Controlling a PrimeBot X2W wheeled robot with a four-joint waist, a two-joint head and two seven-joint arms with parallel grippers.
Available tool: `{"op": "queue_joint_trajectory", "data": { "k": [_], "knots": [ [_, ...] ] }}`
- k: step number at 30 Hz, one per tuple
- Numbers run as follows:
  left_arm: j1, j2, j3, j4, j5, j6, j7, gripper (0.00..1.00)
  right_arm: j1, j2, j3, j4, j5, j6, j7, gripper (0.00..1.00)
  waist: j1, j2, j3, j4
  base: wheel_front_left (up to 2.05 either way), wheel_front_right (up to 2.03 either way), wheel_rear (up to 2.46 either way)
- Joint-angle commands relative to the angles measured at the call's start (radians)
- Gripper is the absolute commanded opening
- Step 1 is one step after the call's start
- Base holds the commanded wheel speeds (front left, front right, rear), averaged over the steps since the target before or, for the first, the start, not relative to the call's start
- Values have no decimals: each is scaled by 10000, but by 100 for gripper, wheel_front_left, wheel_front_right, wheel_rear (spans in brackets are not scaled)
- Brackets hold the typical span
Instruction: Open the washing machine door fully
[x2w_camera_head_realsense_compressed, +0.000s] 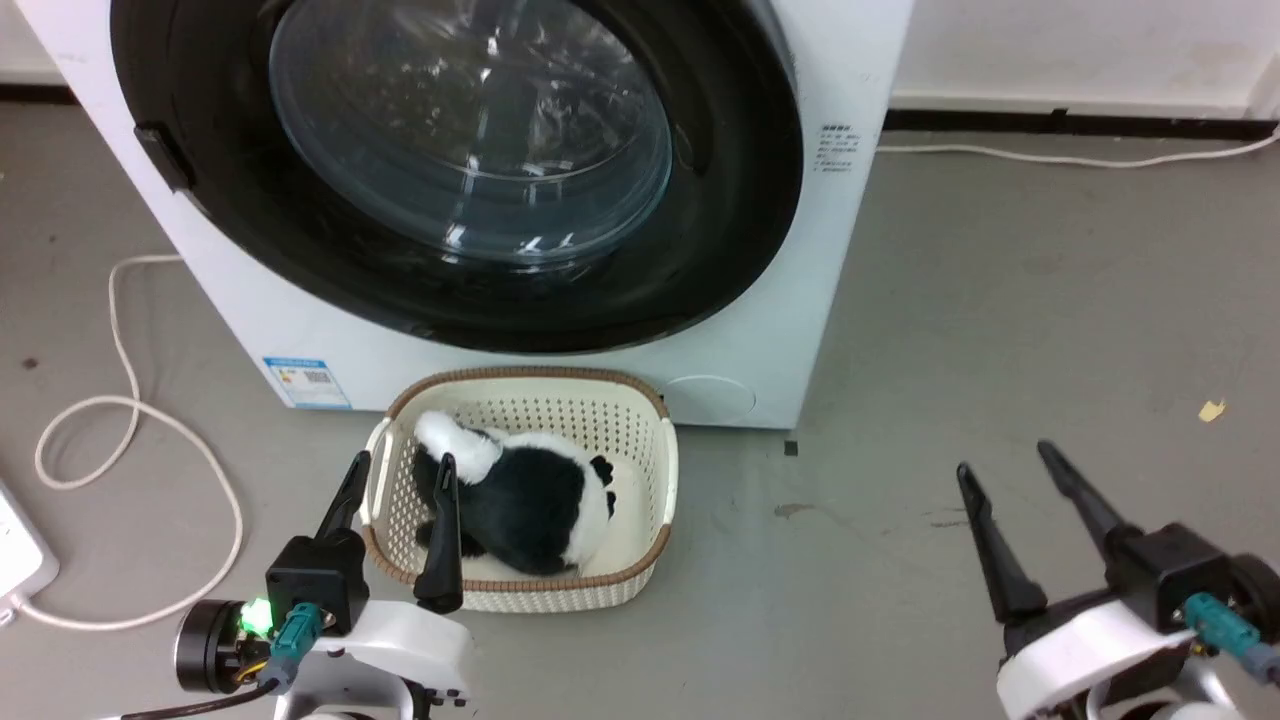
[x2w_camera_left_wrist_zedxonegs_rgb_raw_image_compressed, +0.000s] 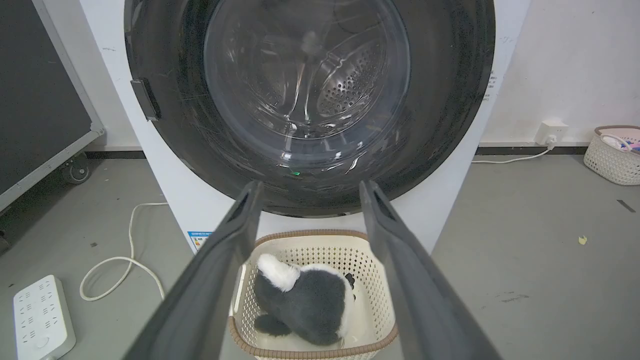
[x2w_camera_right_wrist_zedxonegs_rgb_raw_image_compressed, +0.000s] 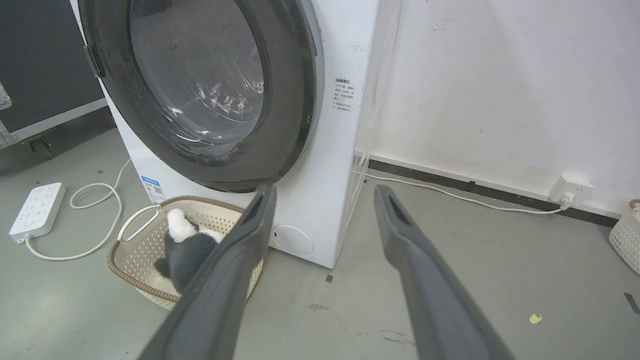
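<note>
Black and glossy, the one door (x2w_camera_head_realsense_compressed: 720, 200) sits shut on the one washing machine (x2w_camera_head_realsense_compressed: 300, 330). My left end effector (x2w_camera_head_realsense_compressed: 403, 462) and right end effector (x2w_camera_head_realsense_compressed: 1003, 458) gape wide, empty. Reaching over the one basket (x2w_camera_head_realsense_compressed: 530, 378) with its one plush toy (x2w_camera_head_realsense_compressed: 530, 500), I could snag it or slip off the slick rim.

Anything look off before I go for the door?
Nothing spilled or broken. The cream basket holding a plush toy sits close in front of the washing machine, below the washing machine door; it may crowd the approach. A small yellow scrap lies on the floor at right.
</note>
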Motion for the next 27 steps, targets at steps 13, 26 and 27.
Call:
{"op": "queue_joint_trajectory", "data": {
  "k": [13,26,27],
  "knots": [
    [-466,7,-225,-220,-210,250,-368,100,-1454,-961,130,-156,740,-6,57,40,-1,-1,646,355,0,0,0],
    [-709,9,-455,-317,-363,398,-639,100,-3090,-955,-305,61,2256,-8,631,0,-1,-1,1060,750,0,0,0],
    [-734,9,-468,-328,-371,404,-660,100,-3238,-934,-352,121,2391,-8,706,0,-1,-1,1099,786,0,0,0]
  ]
}}
